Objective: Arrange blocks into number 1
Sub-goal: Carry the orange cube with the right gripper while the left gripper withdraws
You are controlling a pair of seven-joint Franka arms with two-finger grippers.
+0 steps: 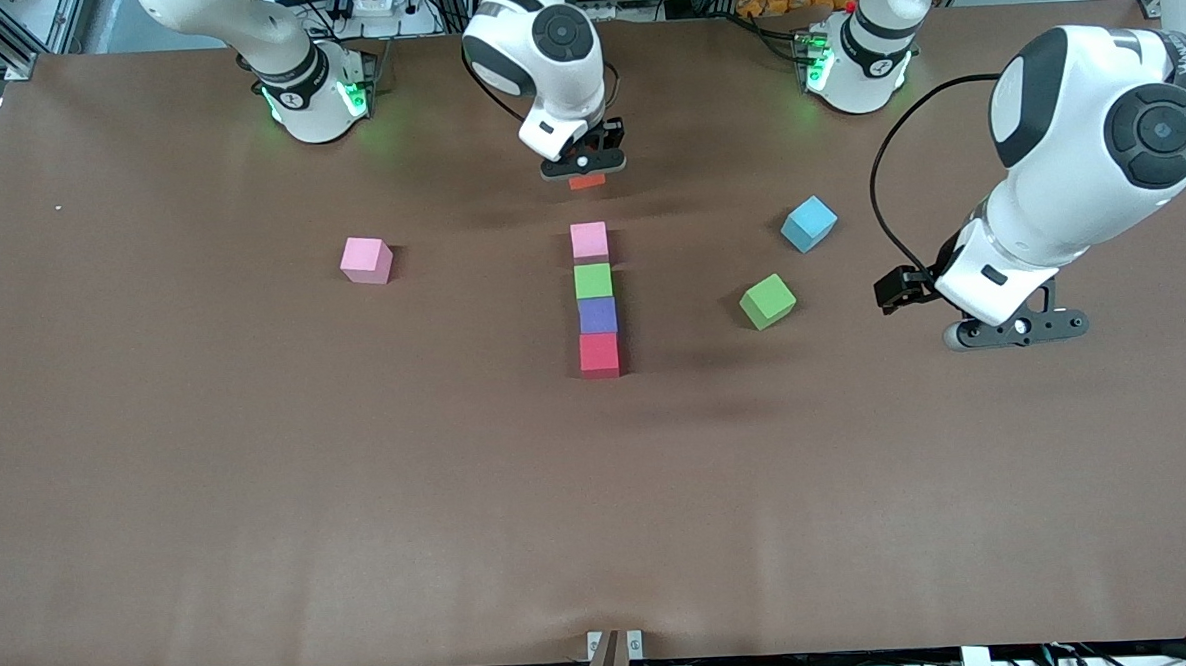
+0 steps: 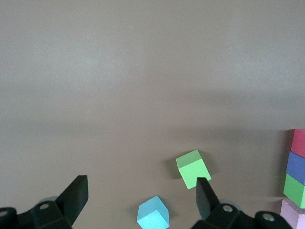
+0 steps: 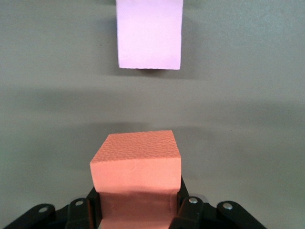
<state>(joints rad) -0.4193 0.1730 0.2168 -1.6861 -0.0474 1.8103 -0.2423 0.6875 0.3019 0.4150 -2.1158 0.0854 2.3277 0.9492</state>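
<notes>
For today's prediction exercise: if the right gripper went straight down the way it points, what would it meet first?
Probably bare table: the right gripper, holding the orange block, hangs just short of the column's pink block.

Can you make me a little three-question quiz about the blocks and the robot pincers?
1. True or false: the right pincer holds an orange block.
2. How many blocks make up the line on the table?
3. Which is open with nothing in it: A) the left pincer, B) the right pincer?

Key:
1. True; it is shut on it, over the table near the line's pink block.
2. Four: pink, green, purple, red.
3. A; it hangs over the table near the loose green block and light blue block.
</notes>
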